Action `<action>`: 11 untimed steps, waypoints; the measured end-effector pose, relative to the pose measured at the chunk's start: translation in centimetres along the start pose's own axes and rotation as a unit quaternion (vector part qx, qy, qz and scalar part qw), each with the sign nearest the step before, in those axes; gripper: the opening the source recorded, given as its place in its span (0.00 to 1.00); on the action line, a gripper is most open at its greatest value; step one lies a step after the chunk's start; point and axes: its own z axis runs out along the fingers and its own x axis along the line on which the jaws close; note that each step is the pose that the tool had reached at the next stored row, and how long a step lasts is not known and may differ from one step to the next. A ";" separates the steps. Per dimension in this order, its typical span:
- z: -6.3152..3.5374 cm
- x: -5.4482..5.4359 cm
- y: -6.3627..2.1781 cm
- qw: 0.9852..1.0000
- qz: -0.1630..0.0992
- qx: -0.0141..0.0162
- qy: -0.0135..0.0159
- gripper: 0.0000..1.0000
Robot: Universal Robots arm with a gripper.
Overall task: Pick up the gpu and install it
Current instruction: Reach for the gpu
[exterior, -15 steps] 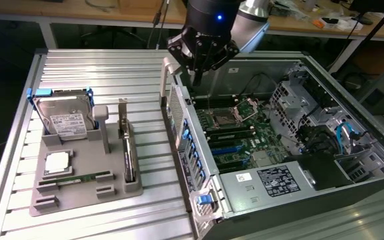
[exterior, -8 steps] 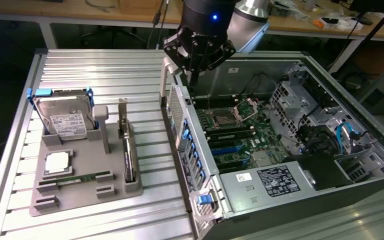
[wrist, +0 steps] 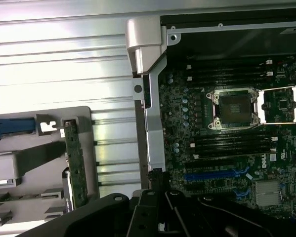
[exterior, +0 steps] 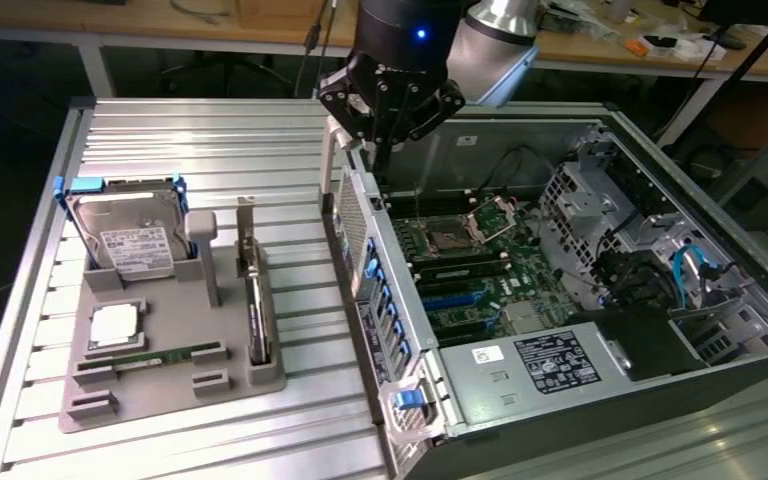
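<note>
Standing on its long edge in a slot of the grey holder (exterior: 157, 395) on the surface, the gpu (exterior: 256, 310) looks light and stiff but fragile. Its bare top edge near the silver bracket seems the safest place to hold it, clear of the fan. The end effector (exterior: 381, 148), fingers together and empty, hangs over the computer case (exterior: 357, 225), with the gpu nearer and to the exterior view's left, well apart.

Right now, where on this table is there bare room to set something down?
Bare table lies behind the grey tray, along its near edge, and in the narrow strip between tray and computer case. Crowded: the tray, holding hard drive and graphics card, and the case's inside.
</note>
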 end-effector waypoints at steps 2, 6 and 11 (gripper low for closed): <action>0.00 0.2 -0.01 1.000 0.000 0.000 0.000 0.11; -0.01 0.5 -0.03 1.000 0.000 0.000 0.000 0.11; -0.01 0.8 -0.06 1.000 0.000 0.000 0.000 0.11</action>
